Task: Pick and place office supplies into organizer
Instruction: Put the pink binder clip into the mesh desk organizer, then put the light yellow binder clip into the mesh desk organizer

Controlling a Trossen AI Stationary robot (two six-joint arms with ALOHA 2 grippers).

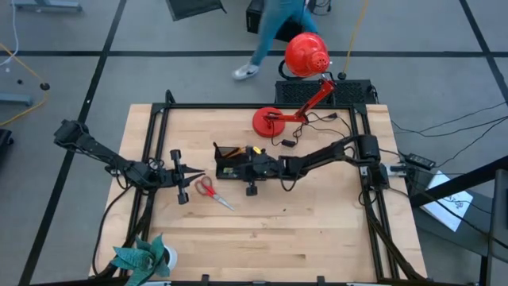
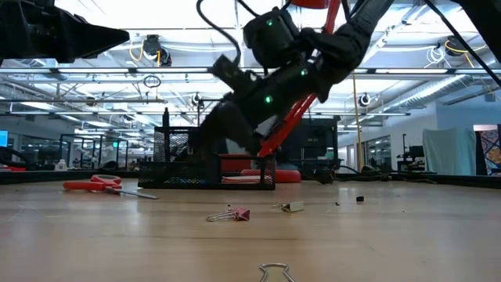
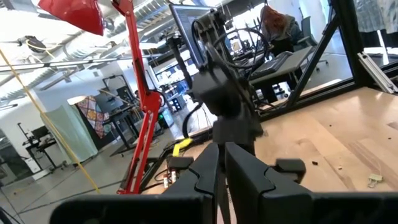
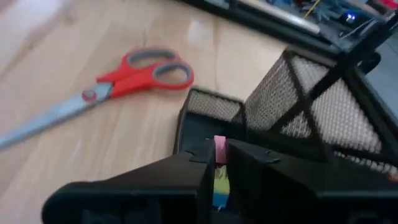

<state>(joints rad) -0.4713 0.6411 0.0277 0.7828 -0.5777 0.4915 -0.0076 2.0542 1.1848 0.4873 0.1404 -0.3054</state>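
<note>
High view: the right gripper (image 1: 242,166) sits mid-frame over the organizer (image 1: 228,159), arm reaching in from the right. The left gripper (image 1: 193,175) waits at centre-left, tips just beside the scissors (image 1: 211,191), which lie on the table (image 1: 317,238) below-left of the organizer. Red lamp (image 1: 298,87) at upper centre; plant (image 1: 143,258) at lower left.

Low view: right arm bent down over the mesh organizer at mid-frame. Scissors at left; a binder clip (image 2: 235,214) and a small yellow bit (image 2: 293,207) lie loose in front.

Left wrist view: own fingers pressed together, nothing between them.

Right wrist view: fingers nearly together, pinching a small pink item (image 4: 219,149) above a compartment.

Judgement: placing step. Next: part the fingers, lift clear, then fetch the scissors.
</note>
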